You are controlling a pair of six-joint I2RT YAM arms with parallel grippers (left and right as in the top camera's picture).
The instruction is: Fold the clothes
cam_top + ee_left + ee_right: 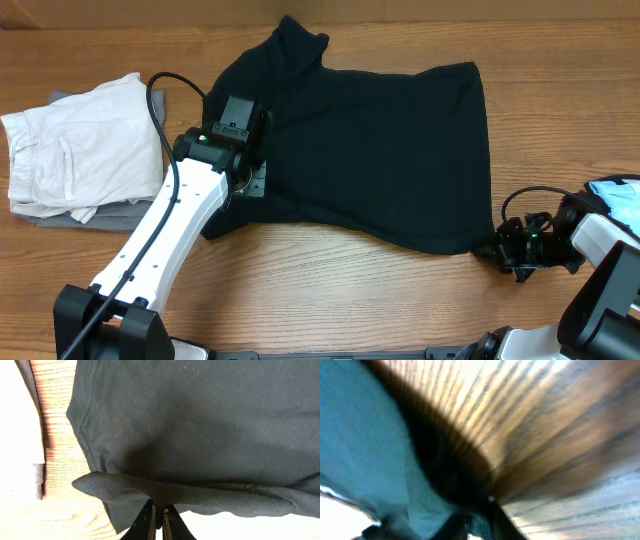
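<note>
The clothes, a black T-shirt [370, 150], lie spread flat across the middle of the table, collar toward the left. My left gripper [250, 183] stands at the shirt's left edge. In the left wrist view, that gripper [159, 512] is shut on a raised fold of the shirt [200, 420]. My right gripper [497, 253] is at the shirt's near right corner, which is drawn to a point toward it. The right wrist view is badly blurred. There, dark cloth [445, 475] runs into the nearly closed jaws of the right gripper [487, 510].
A folded off-white garment [80, 150] lies on a grey piece [60, 215] at the left, close to the left arm. Its edge also shows as an off-white garment [17, 420] in the left wrist view. A light blue item [620, 195] sits at the right edge, behind the right arm.
</note>
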